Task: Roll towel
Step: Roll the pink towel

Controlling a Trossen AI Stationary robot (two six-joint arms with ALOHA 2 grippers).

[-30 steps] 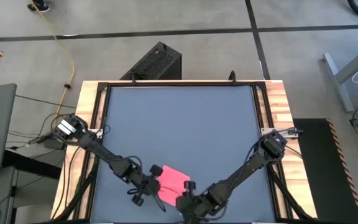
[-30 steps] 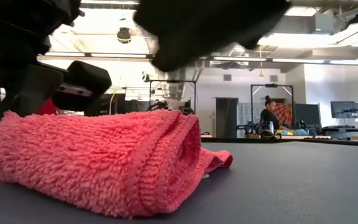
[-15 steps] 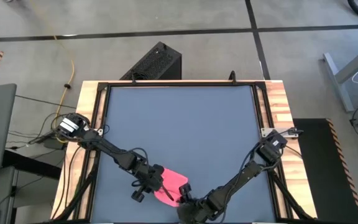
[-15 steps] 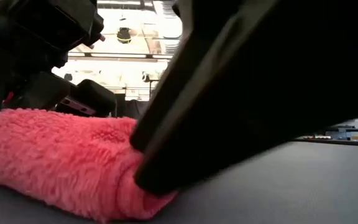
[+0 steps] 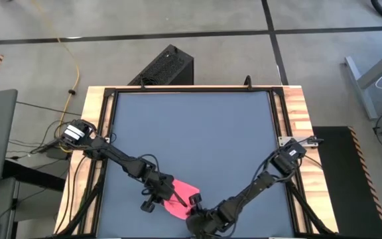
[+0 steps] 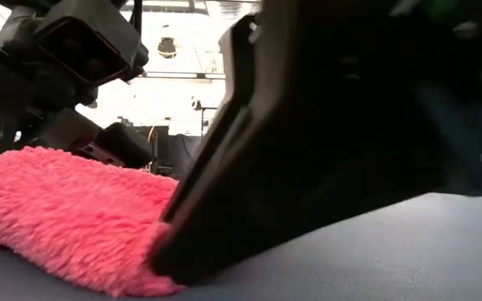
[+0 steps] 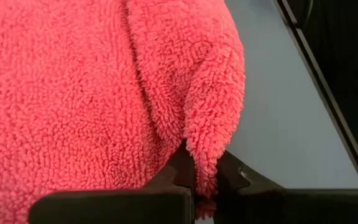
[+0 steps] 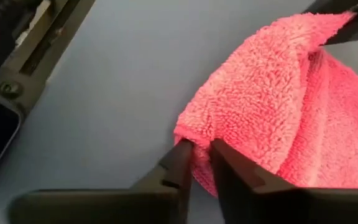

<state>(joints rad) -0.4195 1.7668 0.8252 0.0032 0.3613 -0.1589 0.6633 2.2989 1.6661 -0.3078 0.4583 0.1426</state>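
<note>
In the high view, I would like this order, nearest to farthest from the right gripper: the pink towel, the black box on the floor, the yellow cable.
1. The pink towel, between the right gripper's closing fingers at the table's near edge.
2. The black box, on the floor beyond the table's far edge.
3. The yellow cable, on the floor at the far left.

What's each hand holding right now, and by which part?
The left hand pinches the towel on an edge fold; the right hand is still closing on a corner.

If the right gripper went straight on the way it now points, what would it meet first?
The towel: the right gripper is already closing on its edge, so more pink cloth lies directly ahead, and probably the left gripper beyond.
</note>
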